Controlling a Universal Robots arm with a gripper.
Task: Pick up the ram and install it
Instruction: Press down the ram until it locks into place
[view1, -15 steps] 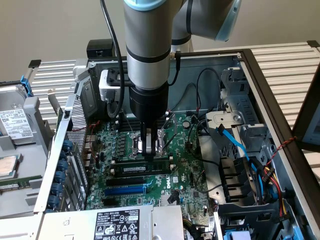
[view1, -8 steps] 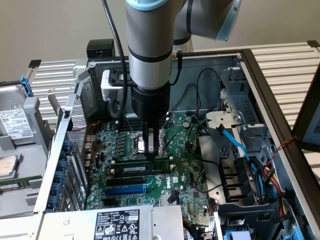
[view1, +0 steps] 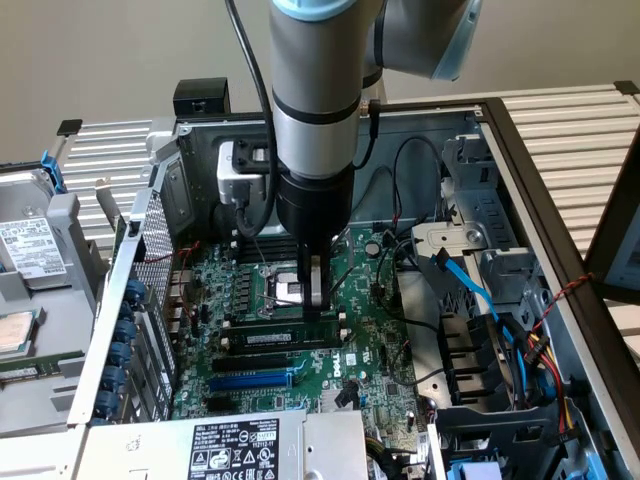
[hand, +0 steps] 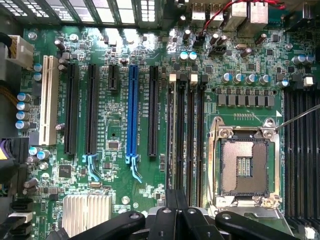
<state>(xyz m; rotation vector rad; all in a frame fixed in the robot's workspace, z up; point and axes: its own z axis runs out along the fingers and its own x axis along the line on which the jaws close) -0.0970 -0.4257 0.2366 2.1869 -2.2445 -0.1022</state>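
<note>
The ram (view1: 275, 338) is a dark stick with a small white label. It stands on edge in a long memory slot of the motherboard (view1: 370, 340), just in front of the CPU socket (view1: 290, 290). My gripper (view1: 316, 308) reaches straight down into the open computer case, fingers shut together. Its tips are at the stick's top edge, near the end toward the exterior view's right; I cannot tell whether they touch. In the wrist view the shut black fingers (hand: 167, 220) hang over the row of black memory slots (hand: 192, 135) beside the open socket (hand: 245, 167).
A blue expansion slot (view1: 250, 380) (hand: 133, 115) and black slots lie in front of the ram. Blue and black cables (view1: 470, 285) and a drive cage (view1: 480, 370) crowd the exterior view's right. Case walls (view1: 130, 290) surround the board. A labelled power supply (view1: 235, 445) sits at the front.
</note>
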